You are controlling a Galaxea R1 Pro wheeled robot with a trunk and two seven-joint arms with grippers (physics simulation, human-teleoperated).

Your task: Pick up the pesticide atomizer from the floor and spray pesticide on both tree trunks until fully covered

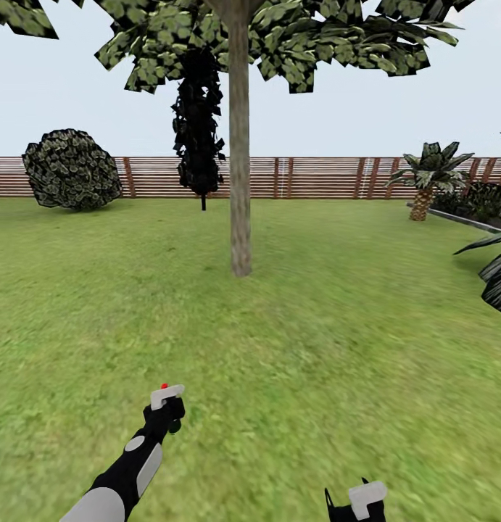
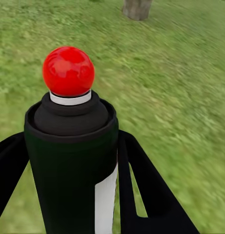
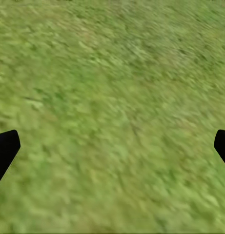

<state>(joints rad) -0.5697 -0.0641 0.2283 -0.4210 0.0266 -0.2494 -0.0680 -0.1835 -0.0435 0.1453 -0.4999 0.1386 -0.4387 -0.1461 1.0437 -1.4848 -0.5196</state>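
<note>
Left wrist view: left gripper [image 2: 73,185] clamped around pesticide atomizer [image 2: 68,165], upright with red nozzle [image 2: 68,70] up, aimed toward tree trunk [image 1: 239,145] ahead, probably ready for spraying. Right gripper [image 3: 112,146] spread wide over lawn [image 1: 315,326], empty, kept low and clear.

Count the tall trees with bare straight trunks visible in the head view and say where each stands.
1: the tree stands on the lawn straight ahead, before the fence. A second may lie outside the view.
</note>
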